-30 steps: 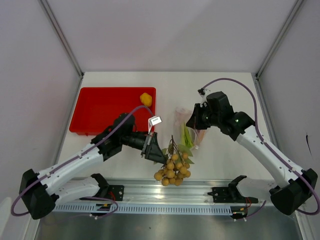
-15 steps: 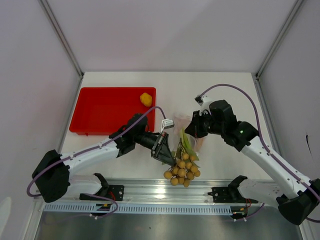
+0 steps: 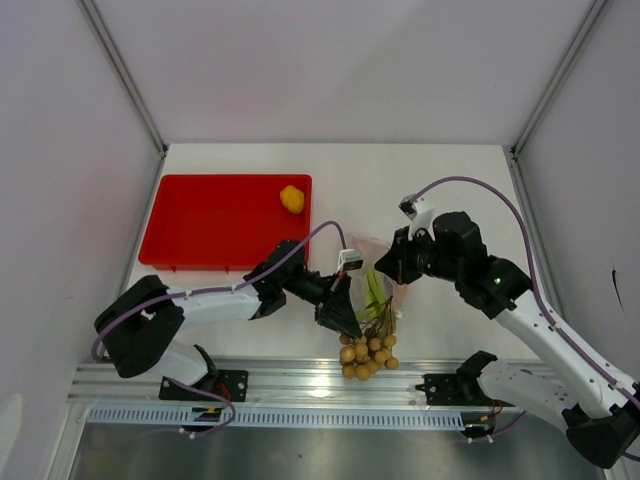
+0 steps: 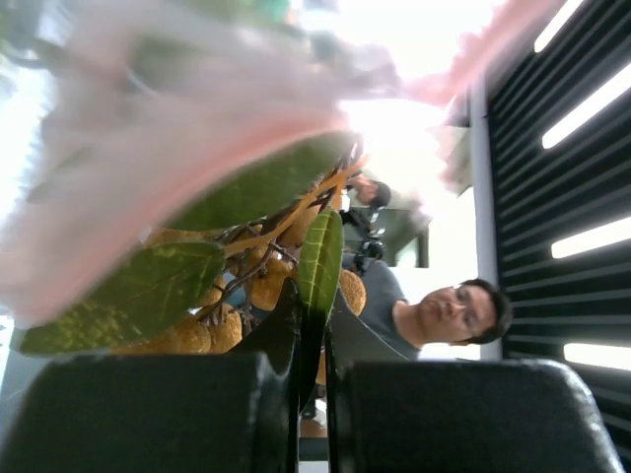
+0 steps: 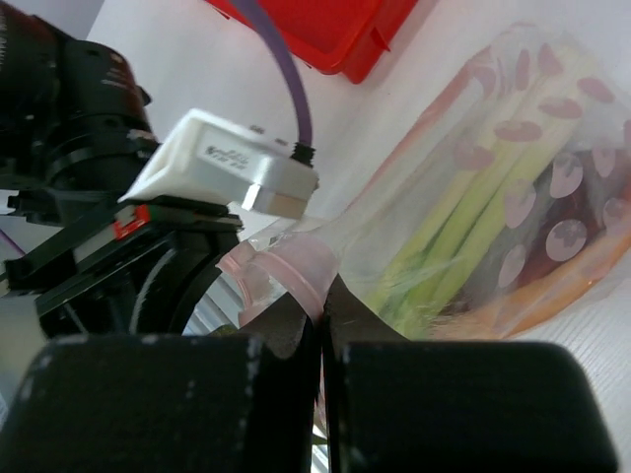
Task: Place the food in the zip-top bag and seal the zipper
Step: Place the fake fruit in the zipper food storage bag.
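The clear zip-top bag lies mid-table with green-white stalks, a dark purple piece and an orange piece inside. My right gripper is shut on the zipper, the pink strip at the bag's mouth, and lifts it. My left gripper is shut on a green leaf of the bunch of tan berries. The bunch hangs at the bag's mouth, near the table's front edge. A small yellow fruit sits in the red tray.
The red tray stands at the back left. A metal rail runs along the near edge right below the berries. The left wrist's white camera block is close beside the held bag mouth.
My left gripper has carried the berry bunch rightward, up to the bag's mouth. My right gripper has shifted slightly nearer with the bag's edge still pinched.
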